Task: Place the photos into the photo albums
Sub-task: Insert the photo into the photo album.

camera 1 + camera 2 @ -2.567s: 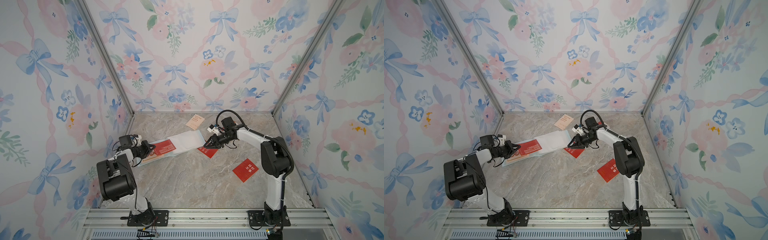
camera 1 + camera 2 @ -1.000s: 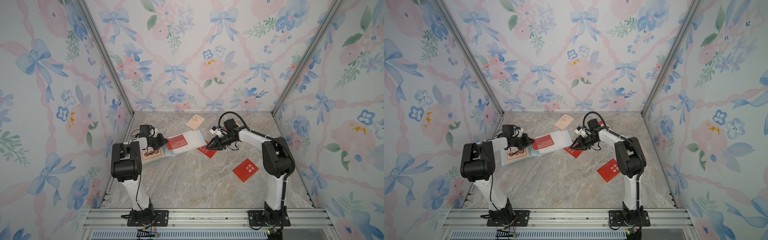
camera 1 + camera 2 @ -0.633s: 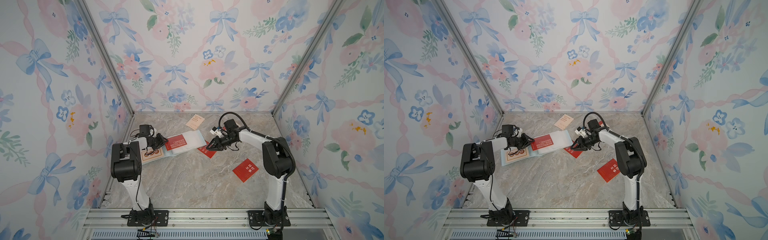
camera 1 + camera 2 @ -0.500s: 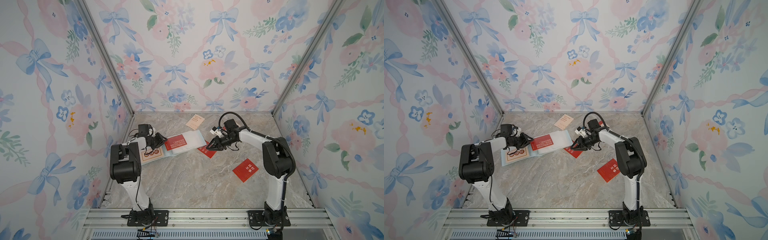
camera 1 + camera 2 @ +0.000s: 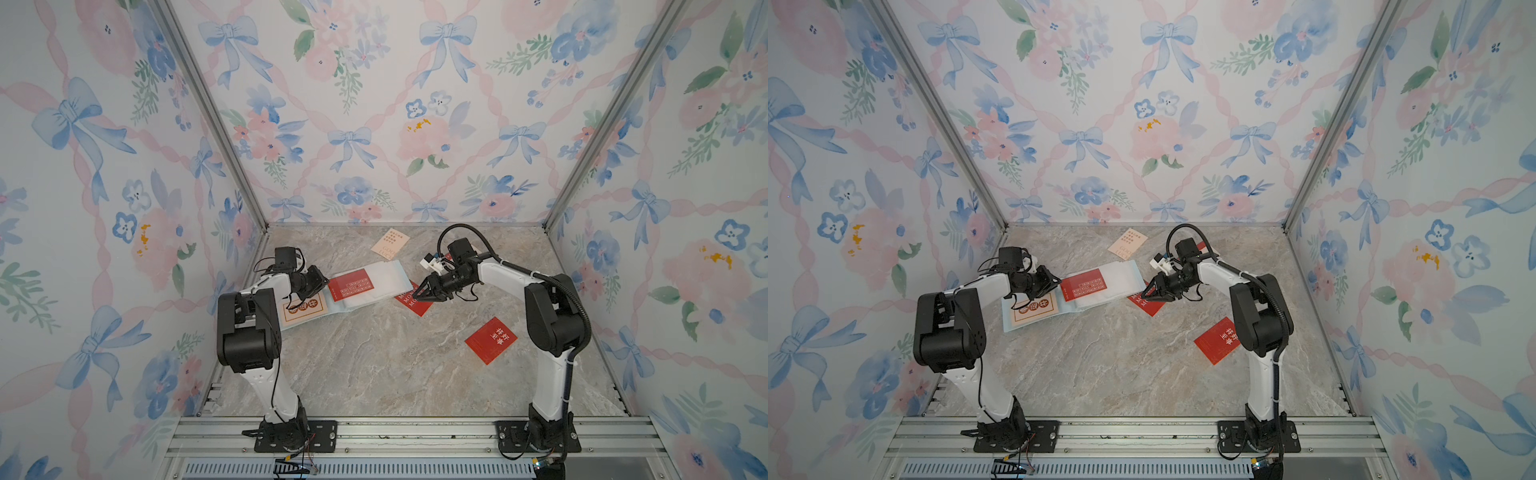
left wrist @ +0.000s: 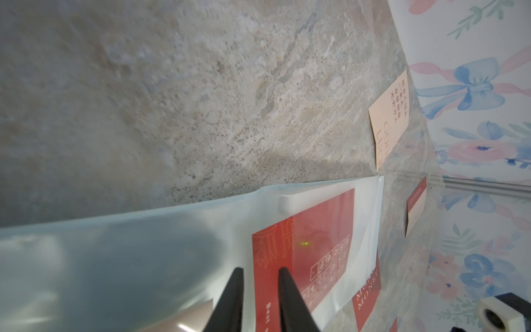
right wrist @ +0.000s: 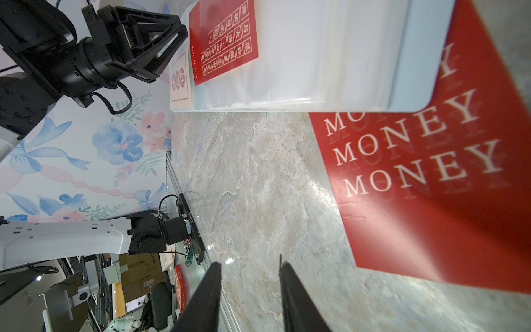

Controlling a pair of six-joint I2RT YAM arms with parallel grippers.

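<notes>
On the marbled tabletop [image 5: 374, 365], photo album [image 5: 386, 278] open at ten o'clock, we judge one cream card [image 5: 302, 309] sleeved, a red card [image 5: 351, 284] beside the narrow-jawed left gripper [image 5: 325, 284] (grip unclear), and the half-open, empty right gripper [image 5: 419, 296] over the loose MONEY card [image 7: 416, 186].

MONEY card [image 7: 431, 186]: corner tucked under album [image 7: 413, 57] | far cream card [image 5: 390, 245]: print too tiny lol | left gripper [image 6: 260, 270]: base cropped off-frame

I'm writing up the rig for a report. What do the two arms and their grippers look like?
The left arm and right arm have white shells, black joint housings and black base plates. Black cables loop near each wrist; a corrugated black conduit runs along the right arm. The left gripper and right gripper are black, with tapered fingers.
</notes>
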